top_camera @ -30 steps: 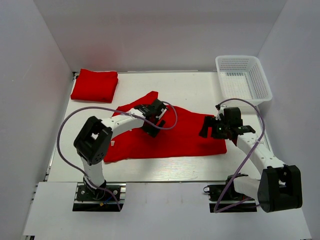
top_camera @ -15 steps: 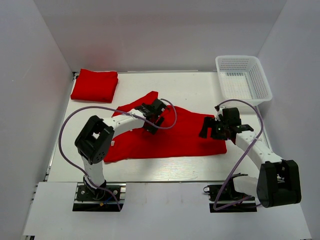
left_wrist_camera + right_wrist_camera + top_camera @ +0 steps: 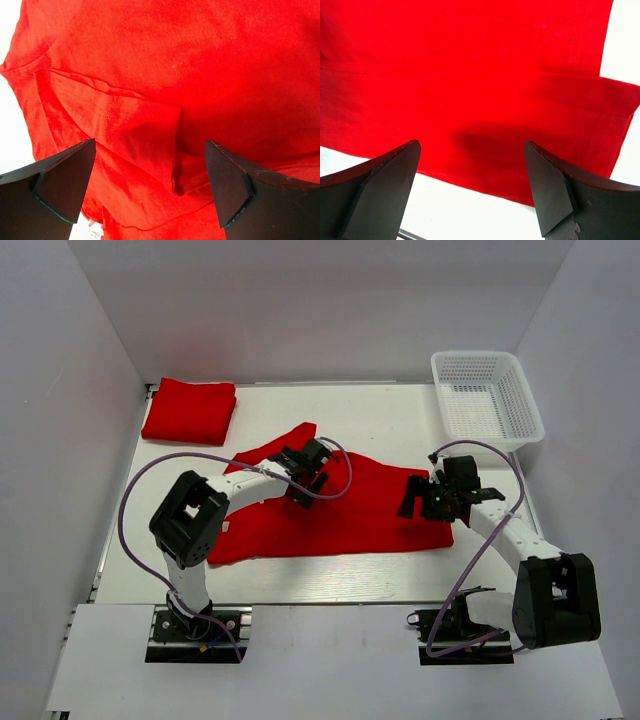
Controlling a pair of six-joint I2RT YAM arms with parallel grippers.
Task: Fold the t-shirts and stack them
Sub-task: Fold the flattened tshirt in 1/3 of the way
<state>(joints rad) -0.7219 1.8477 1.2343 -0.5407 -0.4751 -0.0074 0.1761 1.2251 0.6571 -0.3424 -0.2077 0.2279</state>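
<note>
The white surface [image 3: 400, 420] carries everything. The largest item on it is the spread t-shirt [image 3: 360, 520], which lies flat at the centre between the two arms. Its long axis runs left to right across the surface. One sleeve [image 3: 303, 432] points to the far side.

The white basket [image 3: 475, 354] stands at the far right corner, well apart from the cloth. A second t-shirt, the folded t-shirt [image 3: 190, 410], rests at the far left corner.

The left pincer [image 3: 150, 145] hangs over the far left part of the spread t-shirt, jaws wide apart and holding nothing. Directly below it a flap [image 3: 125, 125] of cloth lies doubled over the body. The right pincer [image 3: 472, 142] hangs over the right end, also spread open and empty. The near edge of the cloth passes just below its fingertips, and the stitched hem [image 3: 620, 115] lies to one side.

We judge that the hem faces right and the neck left, since a small white tag [image 3: 228, 528] shows near the left edge. Each arm is nearer to its own end, so the next fold calls for both.
</note>
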